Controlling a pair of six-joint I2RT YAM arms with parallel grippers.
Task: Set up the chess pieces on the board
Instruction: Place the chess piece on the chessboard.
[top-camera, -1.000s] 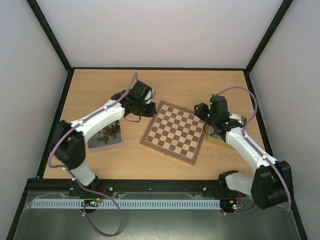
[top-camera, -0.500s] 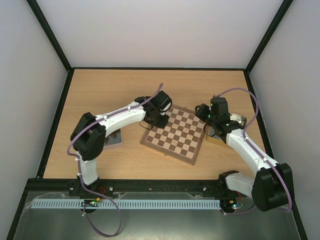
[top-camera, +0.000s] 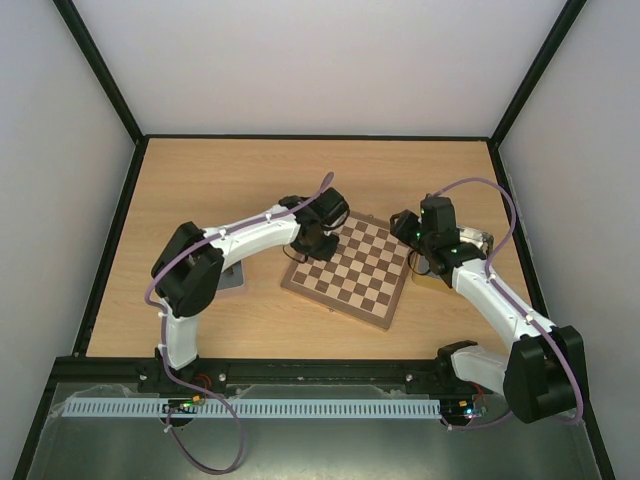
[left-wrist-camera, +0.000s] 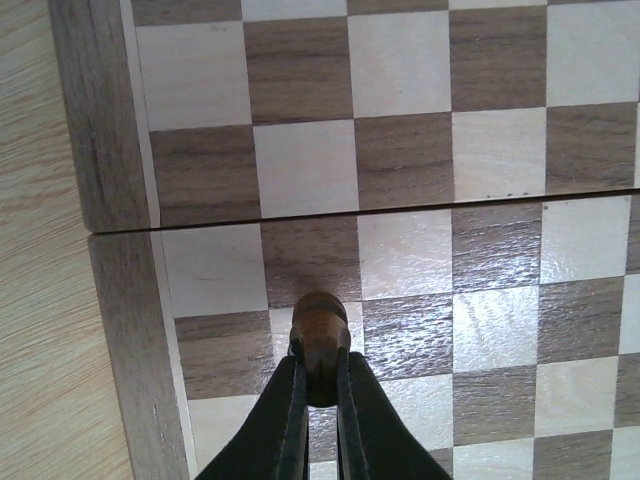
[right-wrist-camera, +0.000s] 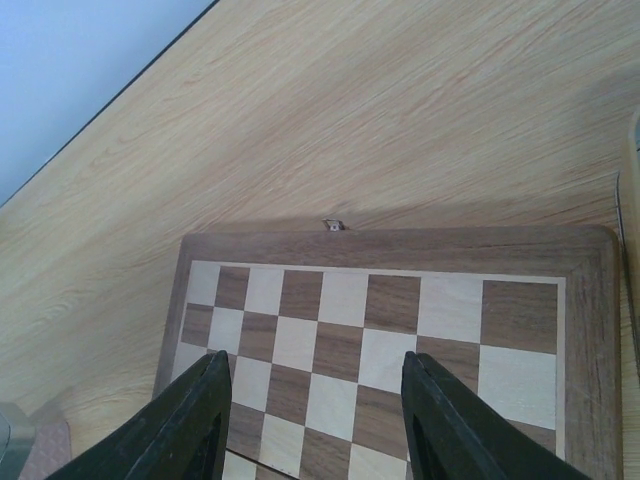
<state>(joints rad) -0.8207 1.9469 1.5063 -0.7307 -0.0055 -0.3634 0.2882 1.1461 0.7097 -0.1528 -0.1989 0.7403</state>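
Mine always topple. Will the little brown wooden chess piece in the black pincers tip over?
Probably light: the small dark brown wooden chess piece sits between the left gripper's thin fingers. Its rounded, shiny top might slip or roll if it lands sideways. The flat checked wooden board looks level, so set upright it likely stands.

Mostly hidden grey tray (top-camera: 232, 281) under left arm (top-camera: 250, 232), chess piece (left-wrist-camera: 320, 328) base hidden in left gripper (left-wrist-camera: 320, 372), board (left-wrist-camera: 450, 150) cropped.
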